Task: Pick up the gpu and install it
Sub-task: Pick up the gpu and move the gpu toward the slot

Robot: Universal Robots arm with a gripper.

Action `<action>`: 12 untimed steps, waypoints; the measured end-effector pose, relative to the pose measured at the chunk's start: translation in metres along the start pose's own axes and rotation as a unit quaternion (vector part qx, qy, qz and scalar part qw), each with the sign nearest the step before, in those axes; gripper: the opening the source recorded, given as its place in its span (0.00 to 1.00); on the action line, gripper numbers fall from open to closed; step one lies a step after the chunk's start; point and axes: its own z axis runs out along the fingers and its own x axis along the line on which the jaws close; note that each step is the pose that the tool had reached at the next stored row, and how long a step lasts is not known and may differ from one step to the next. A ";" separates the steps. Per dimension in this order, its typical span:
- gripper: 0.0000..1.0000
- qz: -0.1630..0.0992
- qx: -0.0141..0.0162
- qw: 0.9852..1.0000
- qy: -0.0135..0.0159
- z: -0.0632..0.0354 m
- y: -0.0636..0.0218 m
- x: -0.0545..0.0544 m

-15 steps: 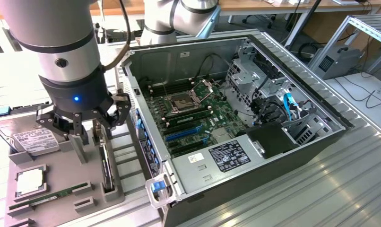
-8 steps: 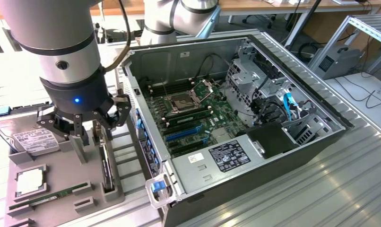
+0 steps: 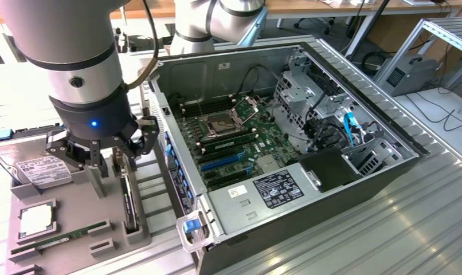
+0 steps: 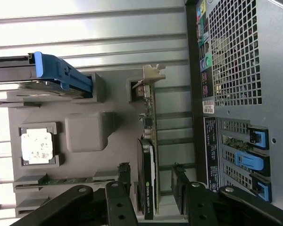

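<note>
Silver arm [image 3: 66, 51], black tool [image 3: 113, 169]

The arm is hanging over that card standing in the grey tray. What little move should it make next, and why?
Probably a short, straight descent before any closing. The gripper is open, its fingers on either side of the gpu with gaps showing, and the card stands on edge in the grey holder.

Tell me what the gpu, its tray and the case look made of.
gpu: a circuit board seen edge-on, with a glossy black, likely plastic shroud and a bright bare-metal bracket.
Tray: matte grey, uniform and blocky, probably plastic, perhaps printed.
Case: grey sheet metal by its look, with punched mesh and folded edges.
</note>
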 end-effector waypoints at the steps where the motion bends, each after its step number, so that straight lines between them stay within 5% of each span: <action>1: 0.48 0.000 0.000 1.000 0.000 0.0007 0.0000 0.000; 12: 0.48 0.000 0.000 1.000 0.000 0.0036 0.0047 0.000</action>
